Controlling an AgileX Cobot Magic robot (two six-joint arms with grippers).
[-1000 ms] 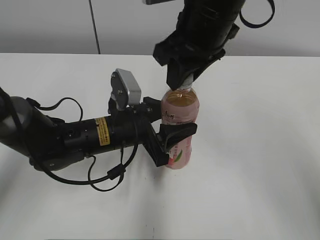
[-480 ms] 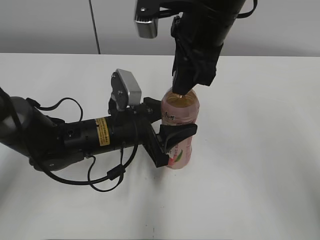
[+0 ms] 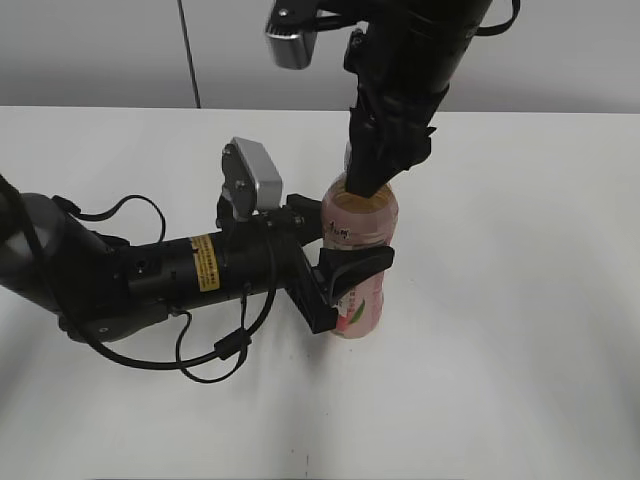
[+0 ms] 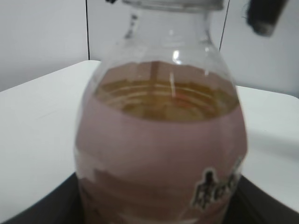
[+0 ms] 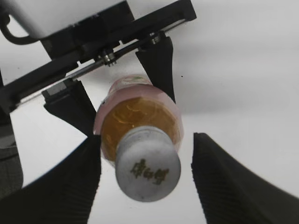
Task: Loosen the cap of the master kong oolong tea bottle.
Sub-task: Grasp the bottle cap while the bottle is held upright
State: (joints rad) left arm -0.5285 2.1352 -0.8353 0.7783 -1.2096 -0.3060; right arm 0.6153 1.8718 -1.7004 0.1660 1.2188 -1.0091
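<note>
Tea bottle held upright near mid-table, cap between spread fingers

The cap (image 5: 147, 171) tops the master kong oolong tea bottle (image 3: 358, 262); the right gripper (image 5: 145, 175) straddles it, spread, touching nothing. The left gripper (image 3: 345, 285) clamps the bottle's body from the left.

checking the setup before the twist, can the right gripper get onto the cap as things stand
Probably yes. The right gripper hangs open directly over the cap, one finger on each side, with the cap between them. The left gripper clamps the bottle lower down, clear of the top.

Left gripper (image 3: 345, 285) fingers clamped; right gripper (image 5: 145, 175) fingers spread, pointing down.
</note>
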